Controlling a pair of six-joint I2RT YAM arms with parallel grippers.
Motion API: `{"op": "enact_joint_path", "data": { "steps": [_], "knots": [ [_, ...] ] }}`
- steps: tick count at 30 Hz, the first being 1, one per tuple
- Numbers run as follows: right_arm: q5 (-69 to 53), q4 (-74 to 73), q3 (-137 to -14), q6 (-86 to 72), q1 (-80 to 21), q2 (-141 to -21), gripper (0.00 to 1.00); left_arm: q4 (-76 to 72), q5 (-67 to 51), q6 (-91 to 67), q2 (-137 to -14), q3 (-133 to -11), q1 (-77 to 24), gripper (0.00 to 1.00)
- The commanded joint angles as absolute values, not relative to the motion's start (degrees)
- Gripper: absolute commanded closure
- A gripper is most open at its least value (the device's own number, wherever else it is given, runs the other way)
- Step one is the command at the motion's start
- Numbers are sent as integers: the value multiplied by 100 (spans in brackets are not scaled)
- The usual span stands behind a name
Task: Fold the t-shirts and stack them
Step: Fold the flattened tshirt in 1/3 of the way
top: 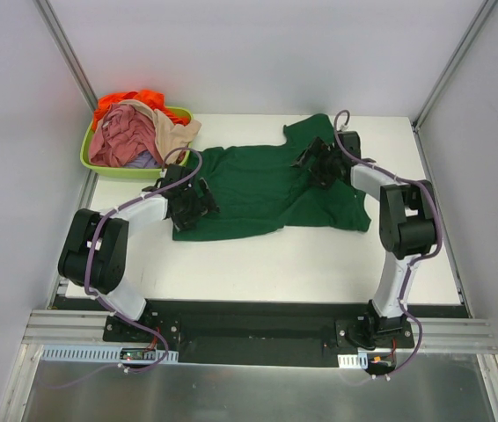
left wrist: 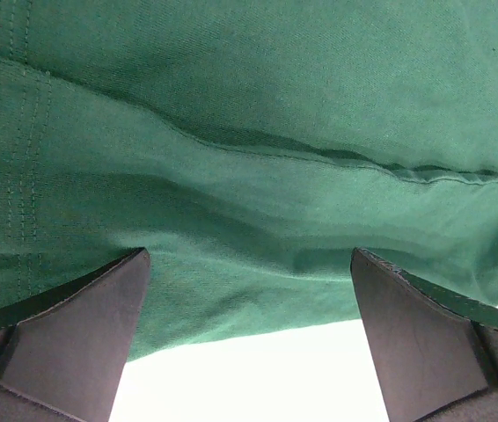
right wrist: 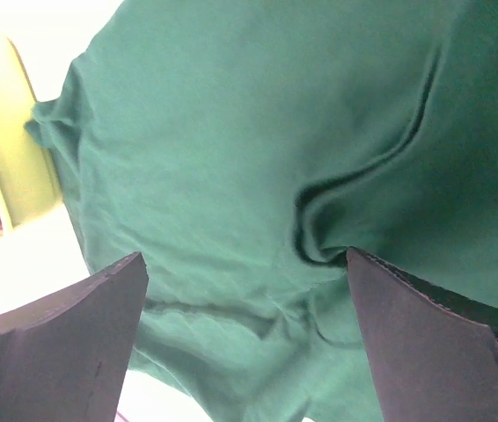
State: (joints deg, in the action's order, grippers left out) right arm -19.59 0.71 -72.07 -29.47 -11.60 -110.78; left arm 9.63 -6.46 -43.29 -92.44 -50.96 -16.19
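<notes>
A dark green t-shirt lies spread on the white table, partly rumpled. My left gripper is open over its lower left hem; the left wrist view shows green cloth and the hem edge between the spread fingers. My right gripper is open over the shirt's upper right part near the sleeve; the right wrist view shows wrinkled green cloth between its fingers. Pink, orange, beige and lavender shirts are heaped in the tub.
A lime-green plastic tub stands at the table's back left, and its rim shows in the right wrist view. Grey walls enclose the table on the left, back and right. The black base rail runs along the near edge.
</notes>
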Motion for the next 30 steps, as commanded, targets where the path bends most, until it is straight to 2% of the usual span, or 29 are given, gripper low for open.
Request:
{"op": "enact_joint_path", "data": {
  "steps": [1, 7, 11, 14, 16, 19, 22, 26, 30],
  "knots": [
    [-2171, 26, -8102, -2681, -1283, -11504, 3, 1433, -202, -4034, -9229, -4957, -1617, 1],
    [-2012, -912, -9236, -2233, -1371, -12040, 3, 1450, -158, -3999, -9141, -4878, -1617, 1],
    [-1681, -1615, -9308, -1602, -1362, -11630, 3, 1485, -123, -3955, -9079, -4852, -1617, 1],
    [-917, -2248, -8783, -1144, -1266, -10761, 0, 1485, -141, -3946, -9053, -4816, -1617, 1],
    [-450, -2425, -8142, -1046, -1161, -10006, 4, 1494, -167, -3946, -9044, -4799, -1608, 1],
    [-509, -2461, -7140, -1046, -1055, -9327, 4, 1494, -193, -3929, -9053, -4825, -1617, 1],
    [-983, -2304, -6444, -1099, -1055, -9289, 4, 1494, -246, -3938, -9123, -4904, -1600, 1],
    [-1133, -2294, -6249, -1405, -827, -9816, 4, 1494, -220, -3920, -9158, -4922, -1626, 1],
    [-748, -2276, -5793, -1976, -528, -9722, 3, 1547, -149, -3972, -9150, -4852, -1626, 1]
  ]
}}
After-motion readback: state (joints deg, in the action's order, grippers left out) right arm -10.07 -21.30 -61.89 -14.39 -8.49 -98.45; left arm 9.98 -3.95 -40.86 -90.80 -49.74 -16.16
